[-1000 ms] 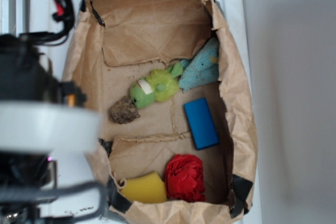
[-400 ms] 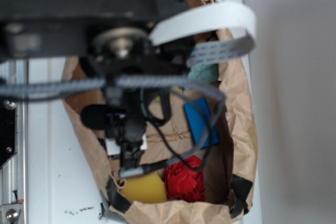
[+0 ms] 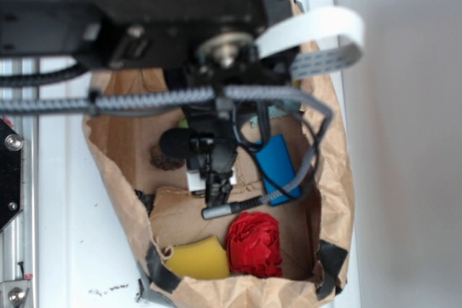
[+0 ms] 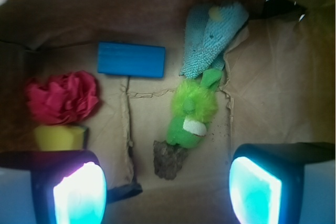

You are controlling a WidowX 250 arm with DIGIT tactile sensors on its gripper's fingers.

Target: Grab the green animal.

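Observation:
The green animal is a lime-green fuzzy plush with a white patch. It lies on the brown paper bag's floor in the wrist view, a little right of centre. My gripper is open and empty, its two glowing pads at the bottom corners. The animal is ahead of the gripper, between the lines of the two fingers and apart from them. In the exterior view the arm and gripper hang over the bag and hide the animal.
A brown rock-like lump touches the animal's near end. A teal cloth touches its far end. A blue block, a red crumpled thing and a yellow sponge lie to the left. The bag's walls surround everything.
The arm has swung in over the bag and now covers the animal in the exterior view. Over the last half second the gripper shifted right and toward the bag's middle.

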